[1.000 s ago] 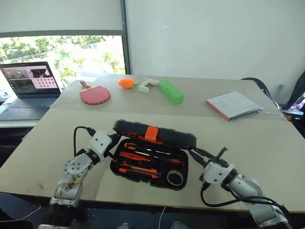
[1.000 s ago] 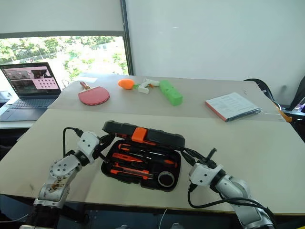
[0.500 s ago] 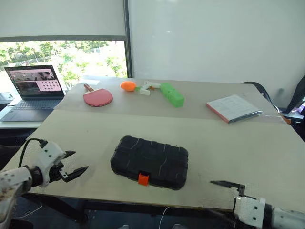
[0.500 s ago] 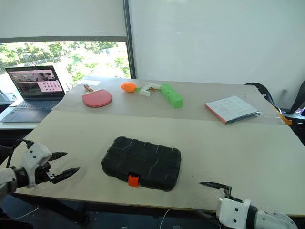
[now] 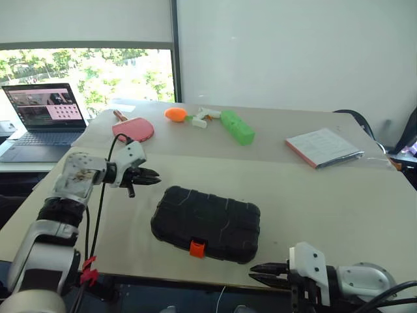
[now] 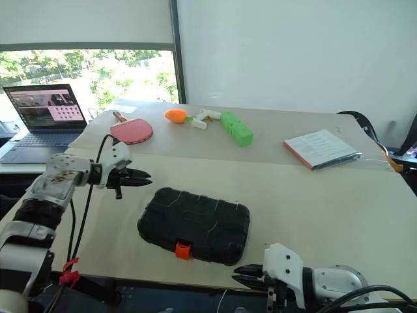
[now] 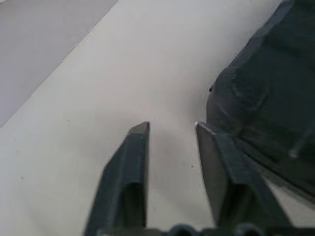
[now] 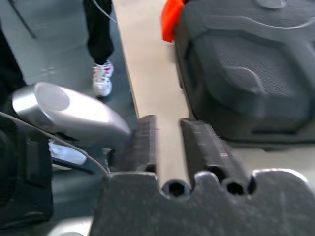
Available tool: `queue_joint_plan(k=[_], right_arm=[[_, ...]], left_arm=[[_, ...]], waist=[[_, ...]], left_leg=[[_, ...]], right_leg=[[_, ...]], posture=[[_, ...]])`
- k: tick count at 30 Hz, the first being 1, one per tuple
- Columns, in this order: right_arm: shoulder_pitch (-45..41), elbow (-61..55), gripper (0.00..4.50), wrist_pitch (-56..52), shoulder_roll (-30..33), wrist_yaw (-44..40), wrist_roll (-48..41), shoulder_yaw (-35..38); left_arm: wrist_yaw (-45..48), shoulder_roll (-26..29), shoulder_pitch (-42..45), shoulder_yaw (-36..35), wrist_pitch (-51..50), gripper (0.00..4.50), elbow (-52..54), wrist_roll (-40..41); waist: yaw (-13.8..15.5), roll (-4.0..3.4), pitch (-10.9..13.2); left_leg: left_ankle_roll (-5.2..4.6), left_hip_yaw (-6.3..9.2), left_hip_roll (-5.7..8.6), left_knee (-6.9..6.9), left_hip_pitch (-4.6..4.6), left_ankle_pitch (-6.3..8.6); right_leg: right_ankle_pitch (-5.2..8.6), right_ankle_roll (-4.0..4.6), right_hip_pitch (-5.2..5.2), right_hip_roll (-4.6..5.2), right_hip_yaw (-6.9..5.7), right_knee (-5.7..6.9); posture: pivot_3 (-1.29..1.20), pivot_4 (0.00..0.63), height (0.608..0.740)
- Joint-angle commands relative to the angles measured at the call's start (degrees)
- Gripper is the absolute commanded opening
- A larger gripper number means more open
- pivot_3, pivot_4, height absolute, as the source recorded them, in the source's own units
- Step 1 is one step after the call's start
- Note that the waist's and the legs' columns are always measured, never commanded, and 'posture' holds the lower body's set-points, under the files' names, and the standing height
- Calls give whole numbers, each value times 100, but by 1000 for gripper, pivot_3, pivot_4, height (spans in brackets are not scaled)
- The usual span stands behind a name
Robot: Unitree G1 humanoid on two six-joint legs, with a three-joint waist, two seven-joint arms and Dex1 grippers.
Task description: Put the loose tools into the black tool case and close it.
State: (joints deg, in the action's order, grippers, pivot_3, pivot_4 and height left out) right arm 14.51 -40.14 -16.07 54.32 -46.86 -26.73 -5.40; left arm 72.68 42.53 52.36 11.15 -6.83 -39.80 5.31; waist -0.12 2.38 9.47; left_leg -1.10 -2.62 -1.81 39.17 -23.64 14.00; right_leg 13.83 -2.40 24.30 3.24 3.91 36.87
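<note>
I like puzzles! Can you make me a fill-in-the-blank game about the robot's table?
1. The lid of the black tool case is ____.
2. The little latch on the case's front edge is coloured ____.
3. The red paddle lies on the far table beside an open ____.
4. Neither the left end effector nor the right end effector holds ____.

Missing words: closed; orange; laptop; anything

Loose tools hidden inside shut black tool case point(image 5: 206, 222)
</note>
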Motion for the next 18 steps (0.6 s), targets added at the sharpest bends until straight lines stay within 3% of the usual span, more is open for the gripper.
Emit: queue_joint_plan(k=[1, 5, 10, 18], right_arm=[[-473, -27, 0, -243, -231, 18, 214, -349], [-962, 184, 0, -427, -427, -89, 494, -720], [-1387, 624, 0, -699, -722, 94, 889, -952], [-1640, 1244, 0, -376, -821, 61, 1241, -584]], left_arm=[[21, -447, 647, 185, 784, 152, -941, -385], [-73, -1005, 1042, 306, 1170, 68, -1654, -689], [227, -1300, 1074, 317, 1480, 68, -1854, -812], [1246, -803, 395, 526, 1506, 68, -1258, -998]], waist=[[5, 1, 1], [36, 10, 3], [19, 10, 3], [-74, 8, 2]], left_leg=[[0, 1, 0, 4, -1, 0], [-10, 7, 2, 51, -22, 6], [-14, 4, 2, 68, -26, 8], [-14, 2, 1, 67, -21, 8]], right_leg=[[0, 0, 0, 0, -1, 0], [-10, -17, -4, 3, -8, 1], [-21, -25, -8, 4, -4, 1], [-21, -24, -6, 4, 0, 13]], posture=[[0, 150, 738], [0, 150, 738], [0, 150, 738], [0, 150, 738]])
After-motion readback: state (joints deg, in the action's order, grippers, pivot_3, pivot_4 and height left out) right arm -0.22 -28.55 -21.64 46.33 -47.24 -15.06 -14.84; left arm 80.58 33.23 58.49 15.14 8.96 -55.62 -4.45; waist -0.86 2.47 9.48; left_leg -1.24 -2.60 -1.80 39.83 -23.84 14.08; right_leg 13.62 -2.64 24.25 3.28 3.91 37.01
